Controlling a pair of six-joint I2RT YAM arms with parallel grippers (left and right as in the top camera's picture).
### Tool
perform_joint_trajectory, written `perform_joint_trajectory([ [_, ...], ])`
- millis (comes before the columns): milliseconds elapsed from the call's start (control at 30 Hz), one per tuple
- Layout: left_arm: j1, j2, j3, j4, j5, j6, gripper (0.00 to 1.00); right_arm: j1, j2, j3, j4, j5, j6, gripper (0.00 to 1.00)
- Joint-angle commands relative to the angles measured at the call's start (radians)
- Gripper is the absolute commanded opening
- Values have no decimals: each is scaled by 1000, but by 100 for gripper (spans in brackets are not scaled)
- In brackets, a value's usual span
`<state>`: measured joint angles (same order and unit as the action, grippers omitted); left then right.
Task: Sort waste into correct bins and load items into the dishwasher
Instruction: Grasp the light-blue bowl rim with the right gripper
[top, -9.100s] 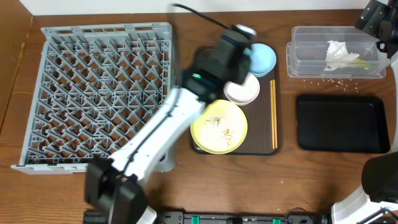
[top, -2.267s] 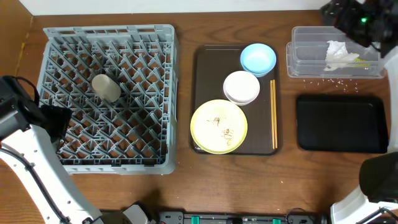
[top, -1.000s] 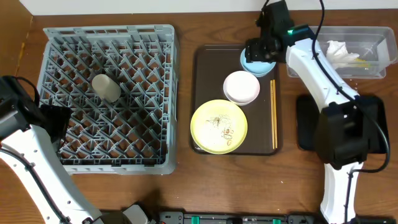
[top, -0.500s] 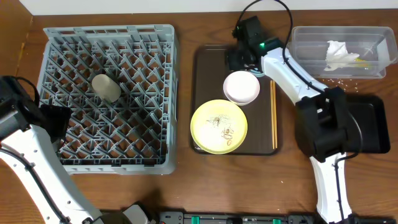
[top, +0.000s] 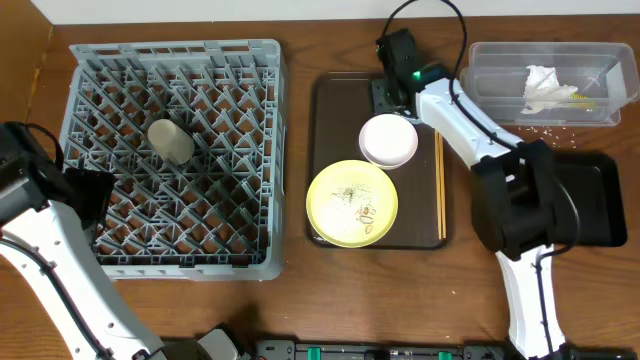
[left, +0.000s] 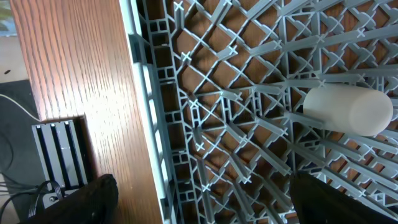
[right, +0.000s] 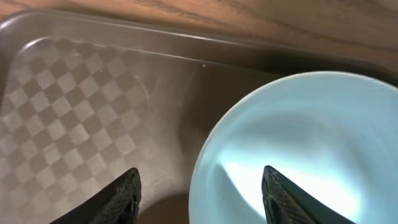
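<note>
The left jaws hang spread wide over the edge of the grey dish rack (left: 146, 93), where the small white cup (left: 348, 109) lies among the pegs. On the brown serving tray (right: 93, 93), the right jaws stand apart, astride the rim of the light blue bowl (right: 298, 143).

Light: bright, even, from overhead; overhead view sharp.
Glare: white sheen inside the light blue bowl (right: 311, 137); duller sheen on the brown tray (right: 81, 93) left of the bowl.
Shadows: soft dark band along the tray rim above the bowl.
Focus: right end effector (right: 200, 180) fingers dark, soft-edged, astride the bowl's left rim.
</note>
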<state>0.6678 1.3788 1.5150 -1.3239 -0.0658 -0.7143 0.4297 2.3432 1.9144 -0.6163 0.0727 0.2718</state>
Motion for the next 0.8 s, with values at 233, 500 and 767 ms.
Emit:
perform_joint_trajectory([
  [233, 5, -4, 0, -3, -2, -13, 89, 19, 30, 2, 14, 32, 39, 4],
  [500, 5, -4, 0, -3, -2, -13, 89, 18, -35, 24, 1, 5, 39, 1],
  [767, 5, -4, 0, -3, -2, -13, 89, 16, -187, 31, 18, -113, 25, 1],
])
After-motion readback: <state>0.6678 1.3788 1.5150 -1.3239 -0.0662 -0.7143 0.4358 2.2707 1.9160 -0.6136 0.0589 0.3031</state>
